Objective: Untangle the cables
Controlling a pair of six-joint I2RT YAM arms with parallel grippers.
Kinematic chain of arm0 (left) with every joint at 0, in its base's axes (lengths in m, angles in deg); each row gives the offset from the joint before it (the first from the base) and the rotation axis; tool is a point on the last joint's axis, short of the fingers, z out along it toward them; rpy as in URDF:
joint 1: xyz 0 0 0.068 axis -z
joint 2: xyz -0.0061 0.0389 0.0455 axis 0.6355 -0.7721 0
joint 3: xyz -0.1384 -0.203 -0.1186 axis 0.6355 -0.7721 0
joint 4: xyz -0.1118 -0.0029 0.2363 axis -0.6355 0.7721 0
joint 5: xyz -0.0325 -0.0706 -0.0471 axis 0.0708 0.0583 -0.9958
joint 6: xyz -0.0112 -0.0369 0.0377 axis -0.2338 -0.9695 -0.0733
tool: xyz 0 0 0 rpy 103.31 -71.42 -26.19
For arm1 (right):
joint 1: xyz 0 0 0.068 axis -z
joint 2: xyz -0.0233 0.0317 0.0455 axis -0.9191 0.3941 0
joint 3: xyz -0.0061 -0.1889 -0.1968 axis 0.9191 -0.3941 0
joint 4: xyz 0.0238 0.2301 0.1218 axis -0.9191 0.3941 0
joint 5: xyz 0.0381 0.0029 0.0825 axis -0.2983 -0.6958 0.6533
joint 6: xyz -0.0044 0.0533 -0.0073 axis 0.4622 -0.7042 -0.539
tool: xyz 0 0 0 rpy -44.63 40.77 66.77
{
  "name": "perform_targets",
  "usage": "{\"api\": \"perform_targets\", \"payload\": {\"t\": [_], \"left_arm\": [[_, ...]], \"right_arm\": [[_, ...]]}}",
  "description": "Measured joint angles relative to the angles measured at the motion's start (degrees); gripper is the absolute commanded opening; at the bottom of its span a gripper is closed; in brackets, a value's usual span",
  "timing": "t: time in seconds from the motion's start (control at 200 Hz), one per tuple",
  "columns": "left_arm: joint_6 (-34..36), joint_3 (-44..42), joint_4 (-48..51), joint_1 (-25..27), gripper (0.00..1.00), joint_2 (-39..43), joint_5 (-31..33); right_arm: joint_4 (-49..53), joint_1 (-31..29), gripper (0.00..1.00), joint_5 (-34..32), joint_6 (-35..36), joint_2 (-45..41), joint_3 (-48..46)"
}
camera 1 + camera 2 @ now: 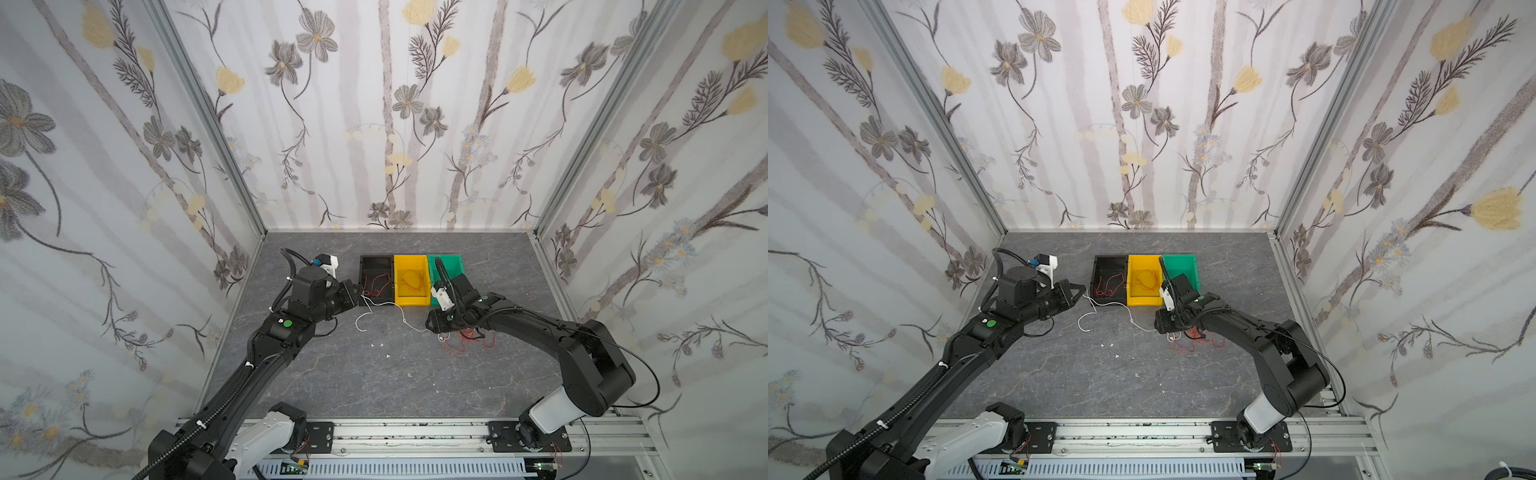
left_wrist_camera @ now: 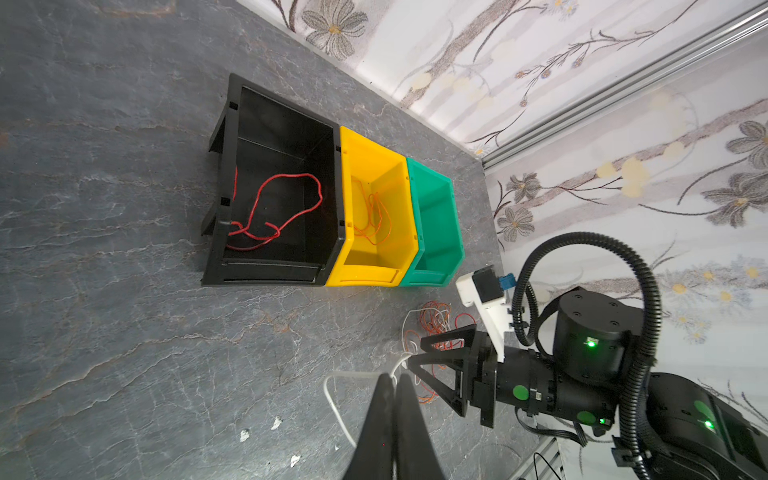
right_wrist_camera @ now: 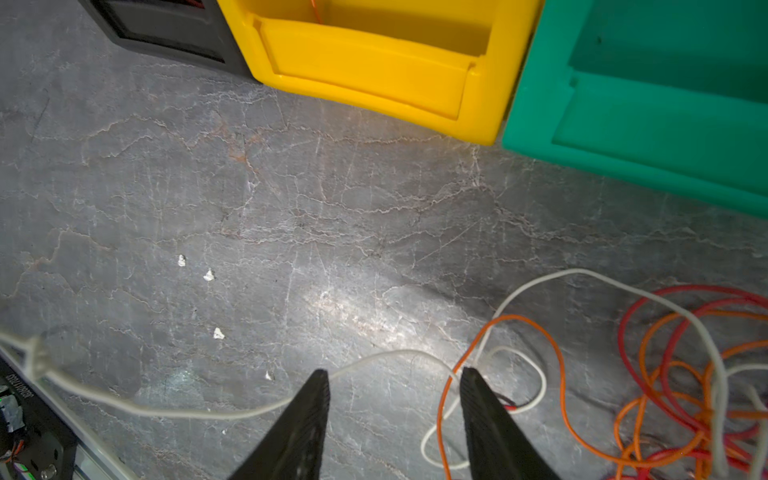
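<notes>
Right wrist: right claw [image 3: 394,372], half spread and empty, hovers over white cable [image 3: 166,411] pinched by left claw [image 2: 395,376]; next, probably tug it free.

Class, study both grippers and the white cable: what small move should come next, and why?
Probably the left gripper, shut on the white cable, should draw it gently away from the tangle. The cable's far end loops into that red-and-orange pile, and the right gripper stands open, holding nothing.
</notes>
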State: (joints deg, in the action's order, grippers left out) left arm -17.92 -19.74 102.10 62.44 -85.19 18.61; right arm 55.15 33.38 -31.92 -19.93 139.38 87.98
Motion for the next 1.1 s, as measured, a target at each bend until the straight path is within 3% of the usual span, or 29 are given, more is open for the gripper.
{"api": "perform_targets", "payload": {"t": [0.475, 0.625, 0.824, 1.099], "left_arm": [[0.9, 6.3, 2.2, -0.9, 0.0, 0.0, 0.7], [1.7, 7.6, 3.6, -2.1, 0.0, 0.5, 1.1], [2.4, 9.0, 4.8, -3.2, 0.0, 1.1, 1.3], [3.2, 10.4, 6.9, -5.4, 0.0, 1.8, 2.2]], "right_arm": [[-4.5, -0.2, 0.52, 0.0, -1.9, 1.2, -6.7], [-4.7, -0.2, 0.32, -0.1, -2.7, -2.3, -9.7], [-3.8, 0.0, 0.12, -3.1, -3.5, -5.5, -12.0], [-0.8, 0.5, 0.08, -5.8, -3.6, -9.8, -13.2]]}}
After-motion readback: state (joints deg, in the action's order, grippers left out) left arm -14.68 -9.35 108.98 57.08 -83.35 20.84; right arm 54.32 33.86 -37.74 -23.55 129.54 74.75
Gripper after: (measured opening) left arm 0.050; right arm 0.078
